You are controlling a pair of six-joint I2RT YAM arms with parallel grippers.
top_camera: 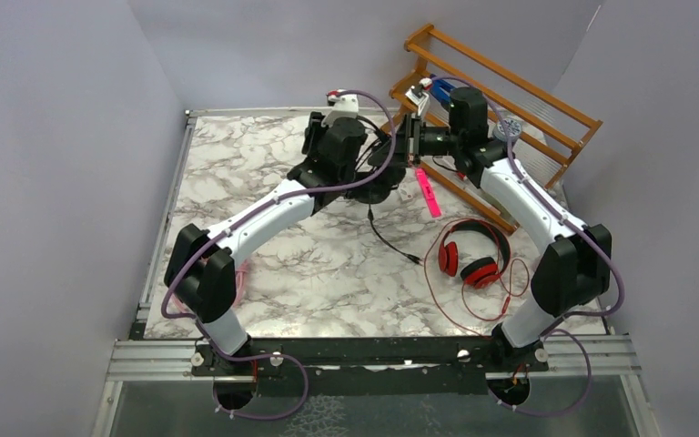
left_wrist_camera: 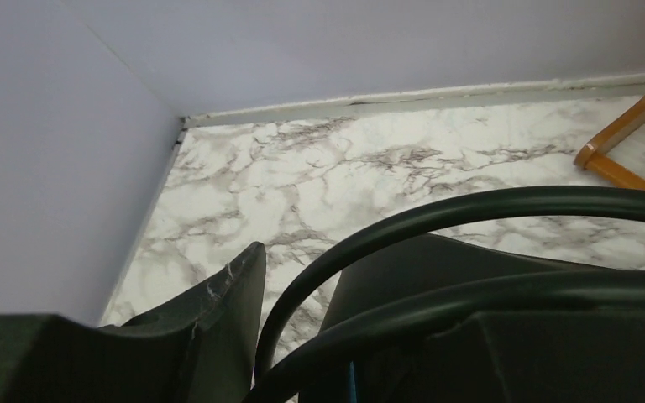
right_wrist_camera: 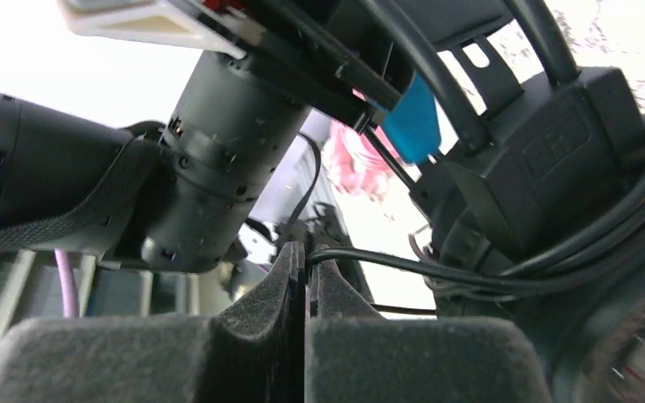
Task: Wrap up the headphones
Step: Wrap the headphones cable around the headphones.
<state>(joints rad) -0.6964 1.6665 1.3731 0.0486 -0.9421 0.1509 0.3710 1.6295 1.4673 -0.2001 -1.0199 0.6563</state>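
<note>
The black headphones (top_camera: 380, 182) (top_camera: 371, 168) hang above the back middle of the table, and my left gripper is shut on them. In the left wrist view their black headband (left_wrist_camera: 470, 206) arcs between the two fingers (left_wrist_camera: 227, 311). My right gripper (top_camera: 408, 146) is close on their right, shut, pinching the thin black cable (right_wrist_camera: 403, 262) at its tips (right_wrist_camera: 306, 249). Several turns of cable lie round the ear cup (right_wrist_camera: 554, 159). The loose cable end (top_camera: 391, 241) trails across the table. The red headphones (top_camera: 473, 259) lie at the right inside their own red cable loops.
A wooden rack (top_camera: 510, 91) leans in the back right corner with a blue item (top_camera: 441, 91) on it. A narrow bright pink object (top_camera: 429, 196) lies near the rack's foot. A little pink (top_camera: 239, 282) shows beside the left arm's elbow. Grey walls enclose the marble table (top_camera: 328, 291).
</note>
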